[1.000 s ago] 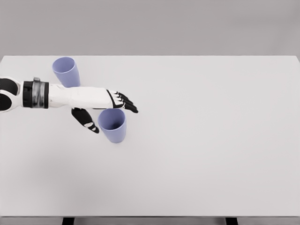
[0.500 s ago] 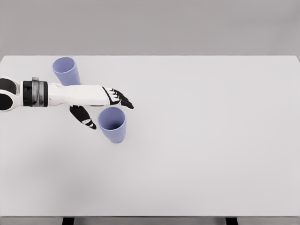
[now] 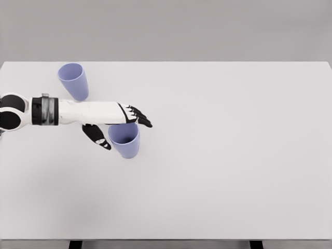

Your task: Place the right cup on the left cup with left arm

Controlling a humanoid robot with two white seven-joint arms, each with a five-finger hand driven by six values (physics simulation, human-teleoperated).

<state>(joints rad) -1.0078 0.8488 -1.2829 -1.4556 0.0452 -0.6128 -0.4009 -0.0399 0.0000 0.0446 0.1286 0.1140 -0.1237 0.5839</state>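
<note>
Left hand (image 3: pixel 120 123) sat open over the right cup (image 3: pixel 125 140), fingers (image 3: pixel 140 116) spread past its far rim, thumb (image 3: pixel 96 136) down at its left side, gripping nothing. 2 lilac cups stood upright on white table (image 3: pixel 233 155); left cup (image 3: pixel 72 81) was well apart, up-left.

Single head view, looking down and forward from above the near edge of the white table (image 3: pixel 223 171). The camera is taking in the whole tabletop, far edge running straight across the upper frame, grey wall behind. It is sitting fairly far back; the left arm (image 3: pixel 78 111) is entering from the left edge. No second view is sharing the scene.
</note>
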